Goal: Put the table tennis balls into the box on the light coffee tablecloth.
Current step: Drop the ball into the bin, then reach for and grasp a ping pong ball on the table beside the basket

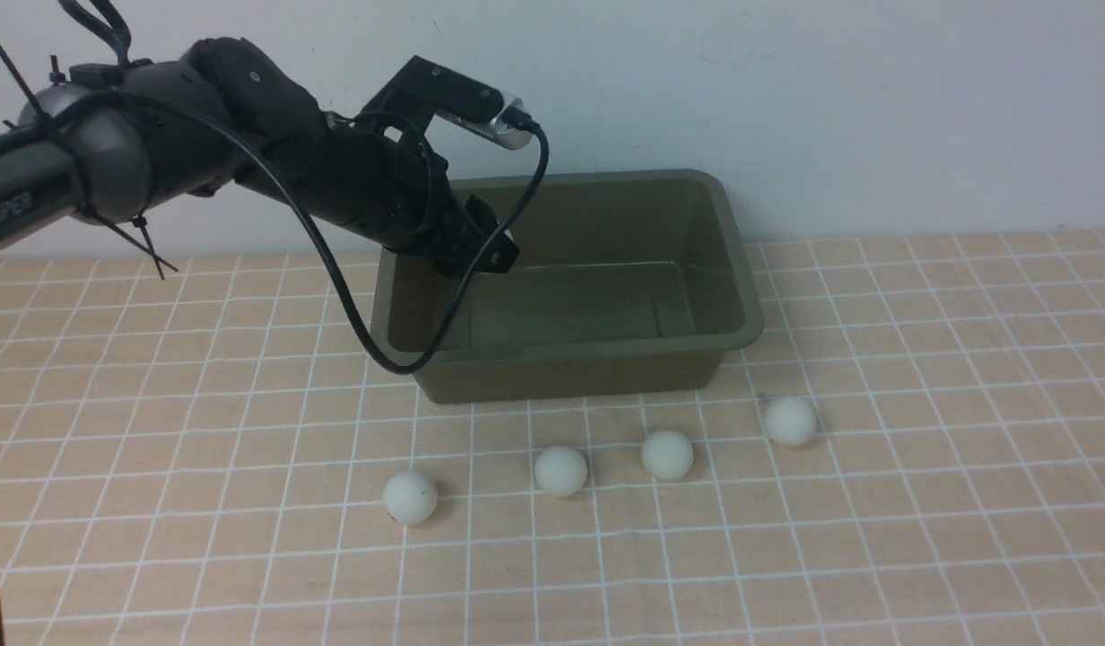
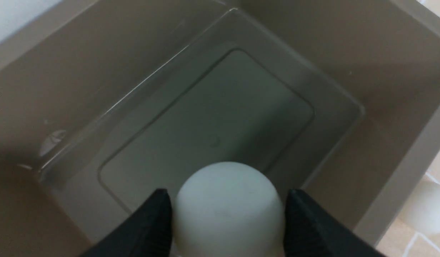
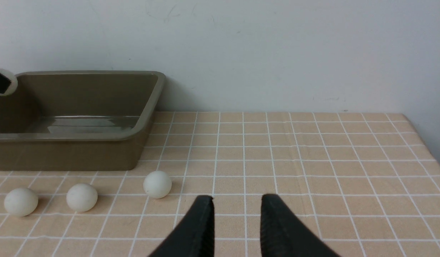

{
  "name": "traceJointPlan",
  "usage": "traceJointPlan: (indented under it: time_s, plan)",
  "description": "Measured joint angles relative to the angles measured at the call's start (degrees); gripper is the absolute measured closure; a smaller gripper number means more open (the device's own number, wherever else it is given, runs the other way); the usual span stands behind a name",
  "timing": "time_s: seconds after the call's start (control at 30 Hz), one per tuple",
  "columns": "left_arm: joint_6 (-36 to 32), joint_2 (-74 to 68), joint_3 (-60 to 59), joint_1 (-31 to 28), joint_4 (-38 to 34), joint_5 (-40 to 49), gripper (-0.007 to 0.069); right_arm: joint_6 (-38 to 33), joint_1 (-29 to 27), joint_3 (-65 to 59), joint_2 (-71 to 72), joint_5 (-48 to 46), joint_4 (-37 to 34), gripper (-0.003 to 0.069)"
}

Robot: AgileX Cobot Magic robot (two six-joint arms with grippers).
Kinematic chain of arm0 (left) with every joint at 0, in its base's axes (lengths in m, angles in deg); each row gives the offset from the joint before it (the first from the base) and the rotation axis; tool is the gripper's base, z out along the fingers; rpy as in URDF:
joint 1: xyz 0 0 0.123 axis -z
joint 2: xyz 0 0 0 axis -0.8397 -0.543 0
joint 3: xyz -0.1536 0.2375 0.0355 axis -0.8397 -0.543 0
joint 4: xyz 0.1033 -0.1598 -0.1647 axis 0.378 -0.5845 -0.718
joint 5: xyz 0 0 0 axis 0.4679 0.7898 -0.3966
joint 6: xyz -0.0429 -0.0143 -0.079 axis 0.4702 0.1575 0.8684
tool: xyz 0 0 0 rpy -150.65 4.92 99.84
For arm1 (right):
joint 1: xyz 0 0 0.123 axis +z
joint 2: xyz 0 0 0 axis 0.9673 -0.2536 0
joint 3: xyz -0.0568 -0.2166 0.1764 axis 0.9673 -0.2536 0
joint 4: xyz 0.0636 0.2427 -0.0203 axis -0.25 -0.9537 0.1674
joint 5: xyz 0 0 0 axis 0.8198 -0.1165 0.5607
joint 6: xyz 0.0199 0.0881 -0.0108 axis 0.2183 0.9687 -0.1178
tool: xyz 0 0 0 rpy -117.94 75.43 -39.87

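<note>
The olive-green box (image 1: 572, 352) stands on the light coffee tablecloth (image 1: 875, 538) at the back middle and holds nothing visible. My left gripper (image 1: 494, 253) hovers over the box's left part, shut on a white table tennis ball (image 2: 229, 207) above the box floor (image 2: 213, 117). Several more balls lie in a row on the cloth in front of the box, from one on the left (image 1: 410, 496) to one on the right (image 1: 790, 421). My right gripper (image 3: 237, 200) is high over the cloth right of the balls, slightly open and empty, and out of the front view.
A pale wall runs right behind the box. The left arm's cable loops down over the box's front left corner (image 1: 400, 363). The cloth's right edge (image 3: 429, 150) shows in the right wrist view.
</note>
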State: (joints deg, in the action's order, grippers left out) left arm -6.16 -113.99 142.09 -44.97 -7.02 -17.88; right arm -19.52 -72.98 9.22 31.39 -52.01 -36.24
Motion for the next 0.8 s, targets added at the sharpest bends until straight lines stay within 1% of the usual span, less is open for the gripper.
traceJointPlan:
  time_s: [0.07, 0.13, 0.2, 0.3, 0.37, 0.5, 0.57, 0.6, 0.63, 0.67, 0.7, 0.73, 0.8]
  plan:
    - [0.90, -0.41, 0.91, 0.00, 0.13, 0.70, 0.0237, 0.00, 0.00, 0.00, 0.00, -0.42, 0.05, 0.0480]
    - [2.08, -0.41, 1.98, 0.00, 0.45, 1.65, 0.0217, 0.00, 0.00, 0.00, 0.00, -0.85, 0.00, 0.0480]
    - [3.74, 0.16, 3.11, 0.00, 1.12, 3.84, 0.0218, 0.00, 0.00, 0.00, 0.00, -1.49, 0.00, 0.0480]
    - [8.40, 1.81, 5.06, 0.00, 3.02, 8.70, 0.0232, 0.00, 0.00, 0.00, 0.00, -2.16, 0.00, 0.0480]
    - [12.47, 3.58, 6.69, 0.00, 5.08, 13.05, 0.0262, 0.00, 0.00, 0.00, 0.00, -2.16, 0.00, 0.0480]
    - [20.11, 6.99, 10.04, 0.00, 10.54, 23.44, 0.0350, 0.00, 0.00, 0.00, 0.00, -2.23, 0.00, 0.0480]
    - [23.11, 8.88, 11.72, 0.00, 13.83, 28.85, 0.0417, 0.00, 0.00, 0.00, 0.00, -2.23, 0.00, 0.0480]
    - [23.27, 9.06, 11.72, 0.00, 14.11, 29.08, 0.0417, 0.00, 0.00, 0.00, 0.00, -2.23, 0.00, 0.0480]
    - [24.43, 10.40, 12.01, 0.00, 16.28, 30.36, 0.0467, 0.00, 0.00, 0.00, 0.00, -2.29, -0.05, 0.0480]
    - [25.17, 10.97, 12.05, 0.00, 17.70, 30.79, 0.0494, 0.00, 0.00, 0.00, 0.00, -2.29, -0.04, 0.0480]
    - [25.53, 11.07, 12.05, 0.00, 18.21, 30.85, 0.0498, 0.00, 0.00, 0.00, 0.00, -2.29, -0.04, 0.0480]
    - [27.85, 11.60, 12.05, 0.00, 19.57, 31.10, 0.0538, 0.00, 0.00, 0.00, 0.00, -2.29, -0.04, 0.0480]
    - [31.93, 12.01, 11.52, 0.00, 20.21, 31.13, 0.0582, 0.00, 0.00, 0.00, 0.00, -2.29, -0.04, 0.0480]
